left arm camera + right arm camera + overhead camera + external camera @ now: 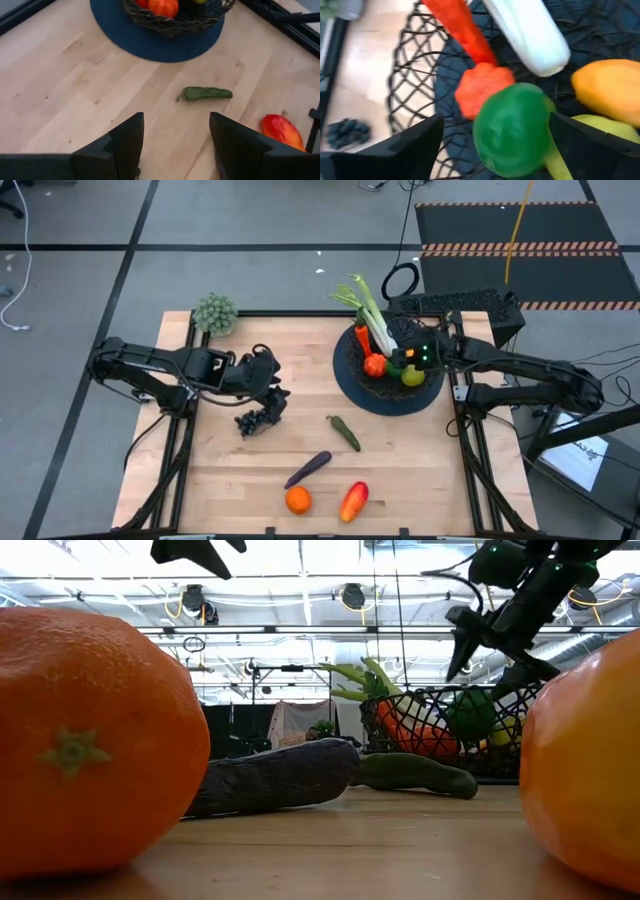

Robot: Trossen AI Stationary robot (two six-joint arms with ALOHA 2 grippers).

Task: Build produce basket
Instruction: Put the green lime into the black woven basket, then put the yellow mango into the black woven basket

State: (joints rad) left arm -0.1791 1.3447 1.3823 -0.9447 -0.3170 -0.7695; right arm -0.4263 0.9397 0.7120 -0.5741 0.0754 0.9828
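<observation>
The black wire basket [388,385] stands on a round dark blue mat [350,385] at the far right. In it lie a leek [527,30], a carrot [462,27], a tomato [480,87], a lemon [607,85], an apple [612,130] and a green lime [512,127]. My right gripper [495,125] hangs open just over the basket, one finger on either side of the lime. Left of centre, my left gripper [175,145] is open above the bare board, beside the dark grapes [258,420].
On the board lie a green pickle [343,432], a purple eggplant [308,469], an orange [297,500] and a red-yellow pepper [354,500] toward the near edge. A grey-green bushy clump [215,312] sits at the far left corner. Free board remains left of the mat.
</observation>
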